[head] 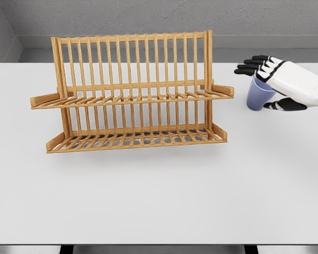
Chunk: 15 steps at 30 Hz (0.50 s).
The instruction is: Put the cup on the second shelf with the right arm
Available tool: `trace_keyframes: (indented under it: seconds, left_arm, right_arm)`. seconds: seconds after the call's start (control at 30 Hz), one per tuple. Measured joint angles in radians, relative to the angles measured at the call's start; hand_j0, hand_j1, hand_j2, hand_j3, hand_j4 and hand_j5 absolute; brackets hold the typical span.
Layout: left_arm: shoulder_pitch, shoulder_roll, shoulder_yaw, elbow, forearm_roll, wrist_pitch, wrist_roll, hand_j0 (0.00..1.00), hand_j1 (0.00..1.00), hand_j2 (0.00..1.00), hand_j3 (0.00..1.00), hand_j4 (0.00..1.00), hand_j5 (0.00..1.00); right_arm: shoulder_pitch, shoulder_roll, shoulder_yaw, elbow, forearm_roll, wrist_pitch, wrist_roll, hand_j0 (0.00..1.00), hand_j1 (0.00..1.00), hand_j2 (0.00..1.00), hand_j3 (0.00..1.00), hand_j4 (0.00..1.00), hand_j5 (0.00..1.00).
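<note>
A pale blue cup (258,95) stands upright on the white table (159,190), just right of the wooden dish rack (135,95). My right hand (267,84) reaches in from the right edge and is open. Its black-tipped fingers (250,66) stretch nearly straight past the cup's far rim, and the thumb (285,105) lies at the cup's near right side. The cup sits between fingers and thumb, and I cannot tell whether they touch it. The rack's upper shelf (132,98) and lower shelf (138,138) hold nothing. The left arm is out of view.
The rack has a tall slatted back and short end stops; its right upper end stop (223,90) is close to the cup. A grey wall (159,18) runs behind the table.
</note>
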Motion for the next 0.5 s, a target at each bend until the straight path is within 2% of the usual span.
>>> trace_keyframes:
  seconds: [0.1, 0.17, 0.27, 0.3, 0.4, 0.47, 0.5]
  left_arm:
    - [0.000, 0.000, 0.000, 0.000, 0.000, 0.000, 0.000, 1.00, 1.00, 1.00, 1.00, 1.00, 1.00]
    - [0.000, 0.000, 0.000, 0.000, 0.000, -0.001, 0.000, 1.00, 1.00, 1.00, 1.00, 1.00, 1.00]
    - [0.000, 0.000, 0.000, 0.000, 0.000, 0.000, 0.000, 1.00, 1.00, 1.00, 1.00, 1.00, 1.00]
    - [0.000, 0.000, 0.000, 0.000, 0.000, 0.000, 0.000, 1.00, 1.00, 1.00, 1.00, 1.00, 1.00]
    - [0.000, 0.000, 0.000, 0.000, 0.000, 0.000, 0.000, 1.00, 1.00, 1.00, 1.00, 1.00, 1.00]
    - [0.000, 0.000, 0.000, 0.000, 0.000, 0.000, 0.000, 1.00, 1.00, 1.00, 1.00, 1.00, 1.00]
    - [0.000, 0.000, 0.000, 0.000, 0.000, 0.000, 0.000, 1.00, 1.00, 1.00, 1.00, 1.00, 1.00]
  right_arm:
    - [-0.006, 0.000, 0.001, 0.006, -0.003, 0.000, -0.002, 1.00, 1.00, 1.00, 1.00, 1.00, 1.00]
    - [-0.017, 0.002, -0.011, 0.043, -0.013, 0.005, -0.008, 1.00, 1.00, 1.00, 1.00, 1.00, 1.00]
    - [-0.048, 0.007, -0.015, 0.110, -0.017, 0.087, 0.002, 1.00, 1.00, 1.00, 1.00, 1.00, 1.00]
    - [-0.086, 0.008, -0.015, 0.127, -0.018, 0.103, 0.045, 1.00, 1.00, 1.00, 1.00, 1.00, 1.00]
    - [-0.220, 0.033, -0.002, 0.177, -0.018, 0.124, 0.267, 1.00, 1.00, 1.00, 1.00, 1.00, 1.00]
    - [-0.304, 0.062, 0.036, 0.237, -0.020, 0.129, 0.355, 1.00, 1.00, 1.00, 1.00, 1.00, 1.00]
    - [-0.322, 0.077, 0.063, 0.269, -0.020, 0.130, 0.382, 1.00, 1.00, 1.00, 1.00, 1.00, 1.00]
